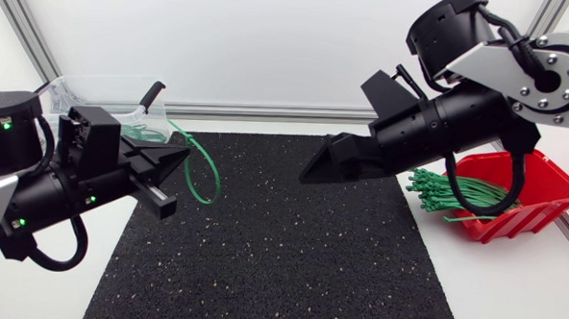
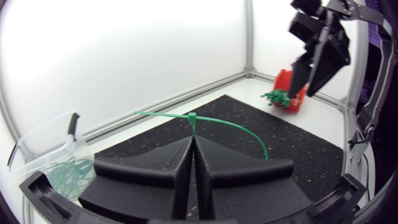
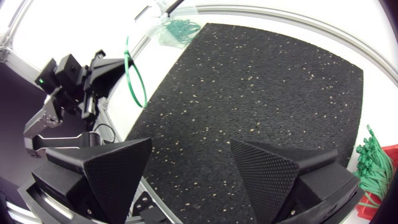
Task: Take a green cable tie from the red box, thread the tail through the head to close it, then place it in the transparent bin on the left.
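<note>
**Left end effector** point(image 1: 181, 156) point(image 2: 193, 139): fingers pressed together, clamped on the looped cable tie at their tips. It hangs over the left edge of the black mat point(image 1: 281, 246).

**Looped cable tie** point(image 1: 216, 181) point(image 2: 230, 122): green and closed into a ring. Its head sits right at the left end effector's fingertips, the loop curving out ahead of them and the tail running off to one side. It is in the air and touches neither mat nor bin.

**Transparent bin** point(image 1: 86, 88) point(image 2: 37, 140): just beside and behind the left end effector, on the white bench point(image 1: 510, 285). It holds a heap of closed green ties point(image 2: 68, 171).

**Right end effector** point(image 1: 315, 161) point(image 3: 191, 144): fingers wide apart, nothing between them. It is raised above the mat's right part, tips pointing toward the left end effector and well apart from it.

**Red box** point(image 1: 543, 185) point(image 2: 292, 102): behind and beside the right end effector, off the mat.

**Loose green cable ties** point(image 1: 451, 194) point(image 3: 370, 168): bundled in the red box, with their ends poking over its open front.
</note>
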Robot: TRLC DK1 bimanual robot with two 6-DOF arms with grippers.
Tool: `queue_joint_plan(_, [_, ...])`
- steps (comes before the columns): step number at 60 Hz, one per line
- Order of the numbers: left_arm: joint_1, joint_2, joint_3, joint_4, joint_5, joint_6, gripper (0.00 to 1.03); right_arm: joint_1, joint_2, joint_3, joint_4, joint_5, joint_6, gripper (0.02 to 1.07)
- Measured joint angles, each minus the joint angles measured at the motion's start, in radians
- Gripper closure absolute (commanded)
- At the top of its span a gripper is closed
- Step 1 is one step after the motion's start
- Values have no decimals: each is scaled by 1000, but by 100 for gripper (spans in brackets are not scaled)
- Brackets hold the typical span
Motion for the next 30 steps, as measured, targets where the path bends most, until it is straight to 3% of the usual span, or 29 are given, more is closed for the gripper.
queue_joint_plan(5, [116,43,56,-39,-7,0,100,-6,0,-18,39,88,-18,6])
queue_joint_plan(14, [357,200,291,-79,-12,-6,100,-10,-19,-92,121,227,-48,6])
queue_joint_plan(24, [505,382,549,-145,-37,-54,100,-3,-72,-152,171,313,-68,6])
queue_joint_plan(30, [550,501,692,-178,-91,-74,100,1,-106,-179,182,335,-71,6])
